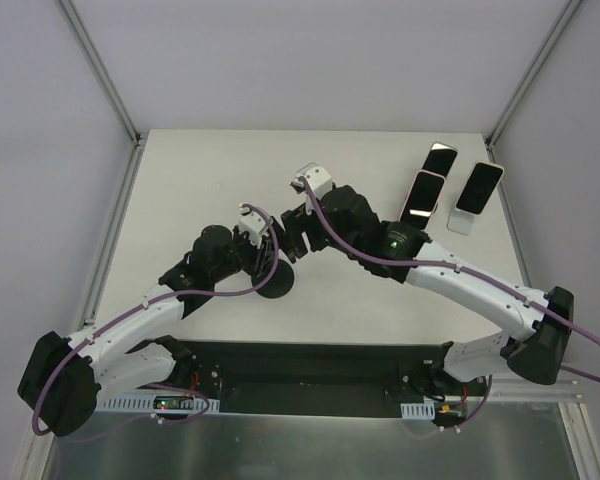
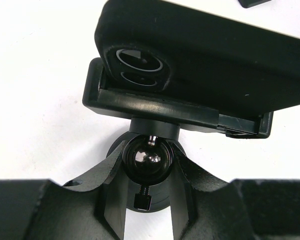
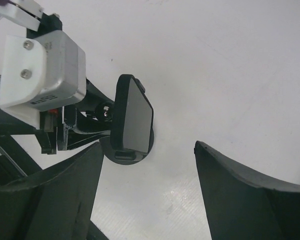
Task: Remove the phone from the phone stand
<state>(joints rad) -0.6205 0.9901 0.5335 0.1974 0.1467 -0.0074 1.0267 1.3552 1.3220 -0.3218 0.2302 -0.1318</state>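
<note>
Twice confirmed, from both wrist views: phone (image 2: 205, 50) in black case, seated in cradle (image 2: 155, 107) of stand (image 3: 125, 156), lenses toward left wrist, screen toward right. Found left gripper (image 2: 148, 175) closed narrow on stand's ball (image 2: 147, 159) under cradle, fingers (image 2: 107, 192) pressed to either side. Found right gripper (image 3: 152, 162) wide open, holding nothing, its fingers (image 3: 240, 190) flanking phone, clear of it. Placed stand at middle of table (image 1: 200, 180), between both wrists. Counted three more phones (image 1: 479, 187) at table's far right, well apart from work.
</note>
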